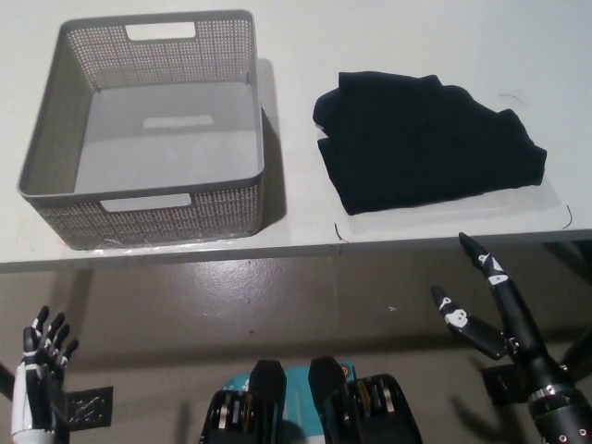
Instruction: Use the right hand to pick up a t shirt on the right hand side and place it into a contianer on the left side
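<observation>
A folded black t-shirt (424,141) lies on the right part of the white table (388,46). Left of it stands a grey perforated basket (55,139) with nothing inside. My black right hand (495,310) hangs below the table's front edge, under the shirt's right side, fingers spread and holding nothing. My white left hand (39,370) rests low at the bottom left, off the table, fingers apart and holding nothing.
The table's front edge (305,250) runs across the middle of the picture, with a grey-brown floor (277,305) below it. A thin dark mark (340,233) sits on the table near the shirt's front left corner.
</observation>
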Action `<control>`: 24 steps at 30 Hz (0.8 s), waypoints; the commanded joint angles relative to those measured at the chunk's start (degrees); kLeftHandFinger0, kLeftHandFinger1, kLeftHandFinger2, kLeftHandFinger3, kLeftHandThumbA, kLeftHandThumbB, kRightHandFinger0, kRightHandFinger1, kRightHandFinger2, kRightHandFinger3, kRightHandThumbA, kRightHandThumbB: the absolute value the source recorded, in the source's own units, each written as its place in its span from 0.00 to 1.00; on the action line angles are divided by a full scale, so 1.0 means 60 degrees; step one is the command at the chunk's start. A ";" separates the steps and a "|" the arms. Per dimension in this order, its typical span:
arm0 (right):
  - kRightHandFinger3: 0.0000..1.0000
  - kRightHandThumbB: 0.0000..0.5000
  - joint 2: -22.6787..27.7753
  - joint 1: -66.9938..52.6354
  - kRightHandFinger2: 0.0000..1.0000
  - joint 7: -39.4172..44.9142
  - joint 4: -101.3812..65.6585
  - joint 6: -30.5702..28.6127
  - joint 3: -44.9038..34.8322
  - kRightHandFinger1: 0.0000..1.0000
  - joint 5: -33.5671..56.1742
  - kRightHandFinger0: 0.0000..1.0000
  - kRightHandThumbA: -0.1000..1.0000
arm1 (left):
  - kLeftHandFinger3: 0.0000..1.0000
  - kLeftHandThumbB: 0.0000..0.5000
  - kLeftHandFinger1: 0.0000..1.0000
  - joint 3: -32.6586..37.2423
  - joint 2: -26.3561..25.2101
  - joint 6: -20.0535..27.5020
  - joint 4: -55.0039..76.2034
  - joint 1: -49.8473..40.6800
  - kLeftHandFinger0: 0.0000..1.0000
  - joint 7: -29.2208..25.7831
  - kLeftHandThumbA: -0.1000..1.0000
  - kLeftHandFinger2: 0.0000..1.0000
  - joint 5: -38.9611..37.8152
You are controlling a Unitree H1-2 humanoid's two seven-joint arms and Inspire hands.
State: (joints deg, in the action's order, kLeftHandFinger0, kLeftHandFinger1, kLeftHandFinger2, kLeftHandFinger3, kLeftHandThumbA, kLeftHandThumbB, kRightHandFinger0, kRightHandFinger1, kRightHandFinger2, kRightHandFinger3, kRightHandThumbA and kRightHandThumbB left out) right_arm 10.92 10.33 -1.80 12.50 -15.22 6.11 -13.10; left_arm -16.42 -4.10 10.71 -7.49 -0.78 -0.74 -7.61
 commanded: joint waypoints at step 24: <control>1.00 1.00 0.1495 0.4081 1.00 0.0870 -0.0685 0.3247 0.0391 1.00 -0.4117 1.00 0.80 | 1.00 0.13 1.00 -0.0129 -0.0141 0.0442 0.0016 0.0177 1.00 -0.0113 0.92 1.00 -0.0198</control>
State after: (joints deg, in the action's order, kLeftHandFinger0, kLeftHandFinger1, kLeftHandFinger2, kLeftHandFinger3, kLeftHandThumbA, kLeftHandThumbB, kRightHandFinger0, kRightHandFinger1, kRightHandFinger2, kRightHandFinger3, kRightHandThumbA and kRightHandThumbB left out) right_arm 17.67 29.77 -0.81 4.48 -1.50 6.65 -33.91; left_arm -17.10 -4.48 11.12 -7.96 -0.04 -0.74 -8.33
